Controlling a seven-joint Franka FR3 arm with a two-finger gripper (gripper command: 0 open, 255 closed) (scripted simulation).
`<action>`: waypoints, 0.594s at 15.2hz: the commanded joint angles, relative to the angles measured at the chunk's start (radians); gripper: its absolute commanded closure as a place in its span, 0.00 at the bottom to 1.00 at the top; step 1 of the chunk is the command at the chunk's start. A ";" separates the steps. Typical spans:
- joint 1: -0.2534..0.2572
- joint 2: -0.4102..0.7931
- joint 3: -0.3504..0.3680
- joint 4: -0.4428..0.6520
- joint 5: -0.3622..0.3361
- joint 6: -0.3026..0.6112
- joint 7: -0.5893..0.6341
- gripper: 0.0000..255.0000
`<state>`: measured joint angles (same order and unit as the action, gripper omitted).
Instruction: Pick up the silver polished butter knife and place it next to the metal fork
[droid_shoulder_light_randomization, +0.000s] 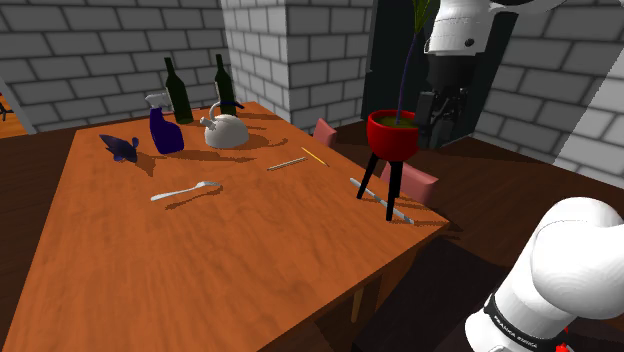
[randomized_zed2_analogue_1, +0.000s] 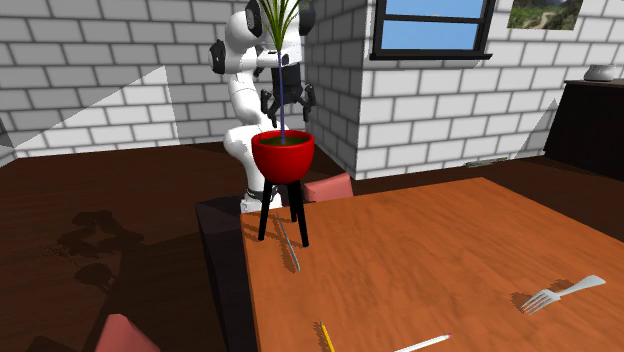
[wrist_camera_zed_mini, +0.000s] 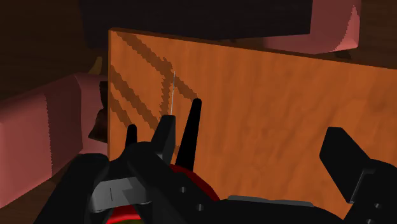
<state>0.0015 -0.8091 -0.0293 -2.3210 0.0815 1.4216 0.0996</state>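
Silver butter knife lies by red planter — pincer spread apart.

My pincer is black. The worktop is orange-brown with wood grain. The planter pot is red on black legs, the spray bottle deep blue, the pencil yellow, the walls grey-white brick.

Light lands bright and even on the table, sharp throughout. Just ahead of the claw, the planter's legs throw crisp striped shadows; the floor around sits dim.
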 joint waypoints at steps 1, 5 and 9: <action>0.000 0.000 0.000 0.000 0.000 0.000 0.000 0.00; -0.017 -0.021 0.006 -0.144 -0.032 0.178 -0.007 0.00; -0.036 -0.011 0.008 -0.268 -0.064 0.368 -0.011 0.00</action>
<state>-0.0272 -0.8161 -0.0178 -2.5502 0.0291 1.7368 0.0937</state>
